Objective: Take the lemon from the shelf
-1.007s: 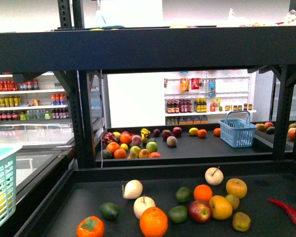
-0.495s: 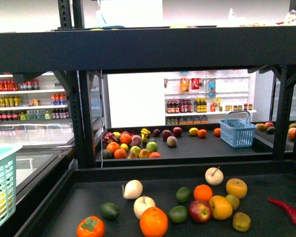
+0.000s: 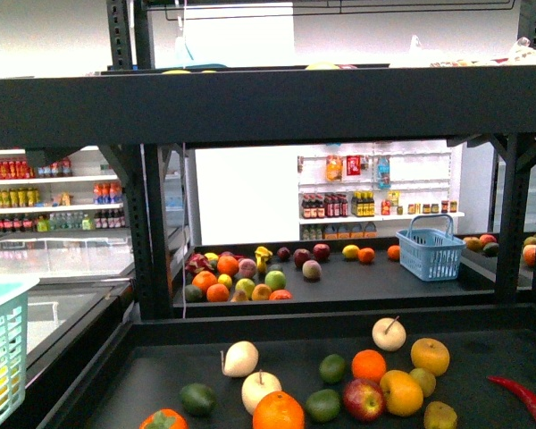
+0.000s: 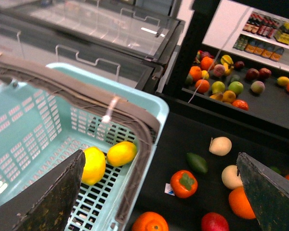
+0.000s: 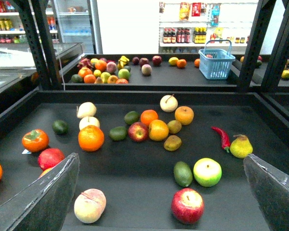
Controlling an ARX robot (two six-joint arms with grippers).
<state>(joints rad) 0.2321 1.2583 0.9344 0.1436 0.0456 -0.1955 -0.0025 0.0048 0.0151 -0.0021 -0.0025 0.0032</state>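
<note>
Front cam has tilted up in the last second: the fruit on the shelf (image 3: 161,375) sits lower in frame. Left pincer (image 4: 159,199) and right pincer (image 5: 161,192) both released, empty. Lemon (image 4: 93,165) looks already in the basket (image 4: 154,103), 9 o'clock of the fruit. I'd call the pick done

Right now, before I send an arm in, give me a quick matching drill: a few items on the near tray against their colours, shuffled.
Things:
1. chili pepper
2. pear
3. persimmon
4. avocado

Colours:
a. orange with a green leafy cap
b. dark green
c. red
d. yellow-green

Pairs: 1-c, 2-d, 3-a, 4-b
</note>
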